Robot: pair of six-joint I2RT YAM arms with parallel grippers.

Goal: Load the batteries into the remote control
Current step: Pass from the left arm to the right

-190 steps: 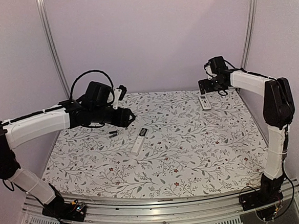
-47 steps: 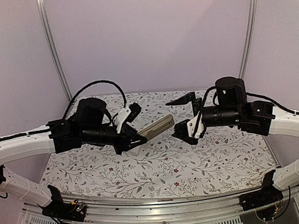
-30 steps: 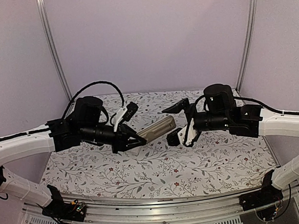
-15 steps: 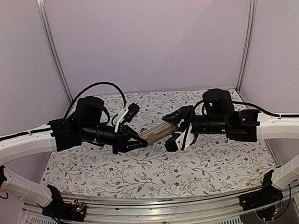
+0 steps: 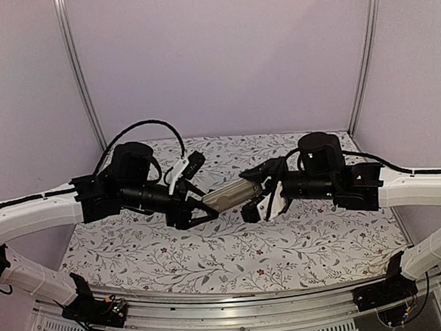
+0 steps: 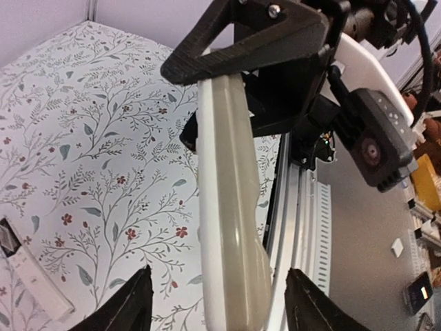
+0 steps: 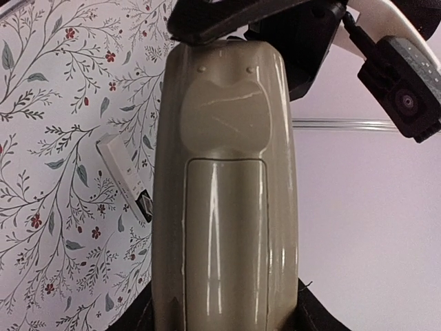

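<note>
Remote [image 5: 230, 197] is in mid-air between the two arms, well above the tabletop [image 5: 286, 244], long axis running arm to arm. Right gripper [image 5: 251, 195] is clamped across one end; its wrist view shows the fingers pressed on both long edges. Left gripper [image 5: 203, 204] is open around the other end: daylight on both sides between its fingers [image 6: 134, 310] and the shell, so it bears no load. All the weight is on the right.

Handling, my guess: hard glossy grey plastic, light and rigid, won't deform under a pinch. Rounded, shiny sides look slippery. A one-end grip leaves a long lever, so it could pivot in the jaws if pushed. A better hold is across the narrow width nearer mid-body, keeping off the cover [image 7: 224, 234]. Cover looks seated, seam closed all round, and it faces the right wrist camera.

Batteries: can't see them in any view. A second, white remote [image 7: 122, 171] lies on the tabletop below.
</note>
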